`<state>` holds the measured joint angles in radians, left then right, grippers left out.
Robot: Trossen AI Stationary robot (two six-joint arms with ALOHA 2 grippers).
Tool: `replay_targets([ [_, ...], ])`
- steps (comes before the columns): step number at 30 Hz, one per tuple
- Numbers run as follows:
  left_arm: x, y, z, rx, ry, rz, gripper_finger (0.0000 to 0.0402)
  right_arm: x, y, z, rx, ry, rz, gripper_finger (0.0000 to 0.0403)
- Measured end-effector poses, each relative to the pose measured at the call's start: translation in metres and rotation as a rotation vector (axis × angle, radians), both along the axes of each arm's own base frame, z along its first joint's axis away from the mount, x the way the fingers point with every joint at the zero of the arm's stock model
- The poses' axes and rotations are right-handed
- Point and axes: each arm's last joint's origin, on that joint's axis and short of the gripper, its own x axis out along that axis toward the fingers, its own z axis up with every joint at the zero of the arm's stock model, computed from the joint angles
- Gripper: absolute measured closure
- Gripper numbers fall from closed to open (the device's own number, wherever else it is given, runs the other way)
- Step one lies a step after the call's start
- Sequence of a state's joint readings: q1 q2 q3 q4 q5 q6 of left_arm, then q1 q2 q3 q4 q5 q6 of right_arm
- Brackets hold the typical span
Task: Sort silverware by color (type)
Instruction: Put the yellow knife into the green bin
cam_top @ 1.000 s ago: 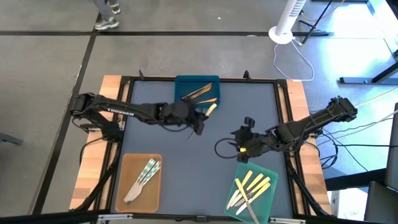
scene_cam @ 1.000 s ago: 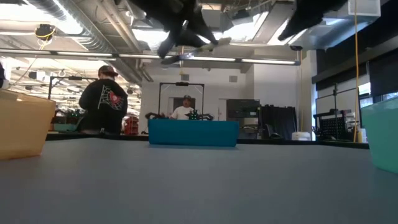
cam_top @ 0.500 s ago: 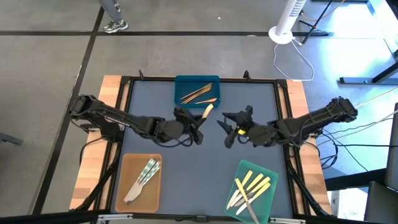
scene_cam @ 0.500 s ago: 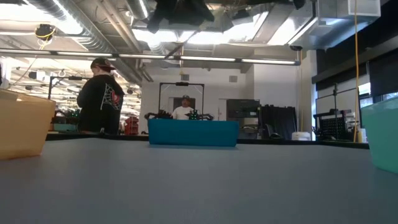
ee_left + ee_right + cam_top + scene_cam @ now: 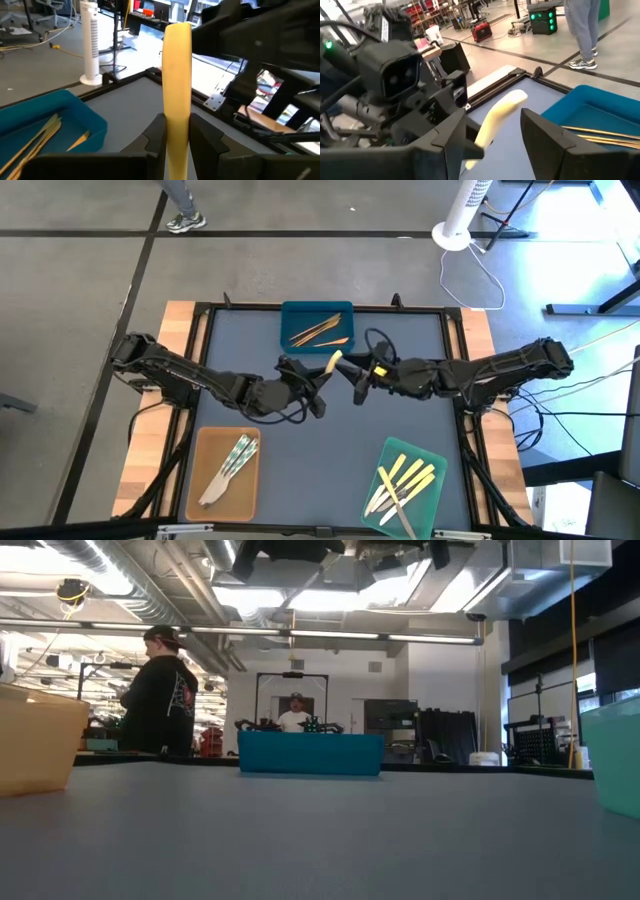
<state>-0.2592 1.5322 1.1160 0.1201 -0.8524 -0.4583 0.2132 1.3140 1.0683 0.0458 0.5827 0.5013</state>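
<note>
My left gripper [image 5: 320,376] is over the table's middle, shut on a pale yellow utensil [image 5: 333,362], also seen in the left wrist view [image 5: 177,65]. My right gripper [image 5: 352,380] faces it from the right, open. Its fingers stand on either side of the utensil's free end [image 5: 497,117], and I see no touch. Wood-brown utensils [image 5: 320,330] lie in the blue tray [image 5: 290,315]. Silvery ones [image 5: 232,462] lie in the tan tray [image 5: 205,445], and yellow ones [image 5: 405,478] in the green tray [image 5: 435,465]. My left gripper pinches the yellow utensil near its lower end [image 5: 177,122] between its two fingers [image 5: 154,137]. The fingers come about level from the table's left. The utensil is lifted clear of the table, and its long rounded end juts past the fingertips toward the far edge and my right gripper.
The blue tray stands at the far edge just behind both grippers, the tan tray near left, the green tray near right. Between them lies bare grey mat [image 5: 300,440]. Black rails [image 5: 455,350] frame the table. A person [image 5: 160,690] stands in the room beyond.
My right gripper has risen from near the green tray and gone toward the far edge and left. It has tipped from pointing down to level, and its open fingers now flank the utensil. My left gripper has swung a little toward the near edge and rolled, still holding the utensil.
</note>
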Motion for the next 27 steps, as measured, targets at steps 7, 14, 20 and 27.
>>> replay_targets([
  [7, 0.001, 0.000, 0.003, -0.011, -0.036, -0.006, 0.0345, 0.000, 0.000, 0.001, 0.005, -0.016, -0.001, 0.0226],
  [14, 0.001, 0.000, 0.005, -0.017, -0.056, -0.007, 0.0345, 0.000, 0.001, 0.001, 0.001, -0.008, 0.000, 0.0226],
  [20, 0.002, 0.000, 0.005, -0.021, -0.065, -0.007, 0.0345, 0.012, 0.001, -0.008, 0.011, -0.033, -0.080, 0.0226],
  [27, 0.001, -0.002, 0.005, -0.018, -0.057, -0.007, 0.0345, 0.025, 0.004, -0.014, 0.021, -0.085, -0.073, 0.0226],
])
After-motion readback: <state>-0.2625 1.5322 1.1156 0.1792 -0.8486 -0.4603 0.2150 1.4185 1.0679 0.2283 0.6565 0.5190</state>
